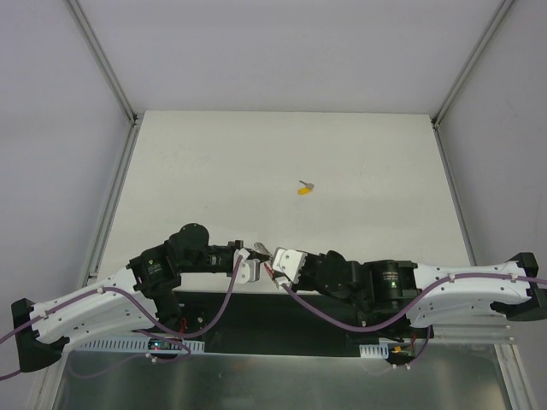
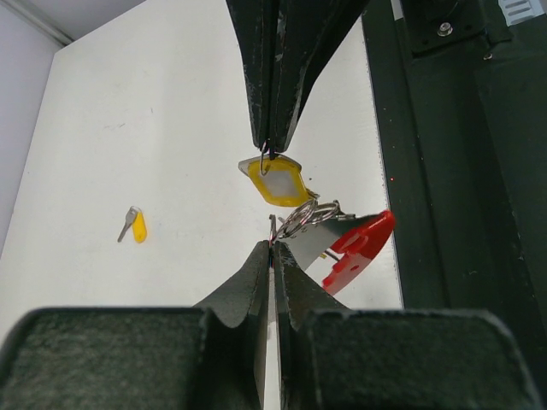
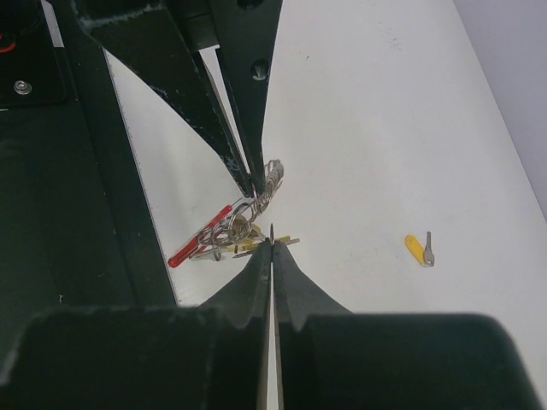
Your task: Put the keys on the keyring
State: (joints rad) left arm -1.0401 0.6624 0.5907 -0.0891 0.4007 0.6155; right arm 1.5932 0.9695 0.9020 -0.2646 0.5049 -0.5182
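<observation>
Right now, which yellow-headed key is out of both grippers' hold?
The lone key lying flat on the table, touched by nothing. The other yellow-headed key hangs from the shut right gripper, beside the keyring's red loop.

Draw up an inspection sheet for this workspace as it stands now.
Surface: white tabletop, faint marks only.
Job's things: keyring with red curved loop and metal rings held between both claws at the near edge; yellow-headed silver key beside its rings; loose yellow-headed key lying alone mid-table.
Clutter: nothing seen.
Claws: left claw shut on the keyring's metal ring; right claw shut, apparently on the yellow-headed silver key; tips nearly meet.
Cables: purple cables run along both arms.
Surroundings: pale walls, metal frame rails.
</observation>
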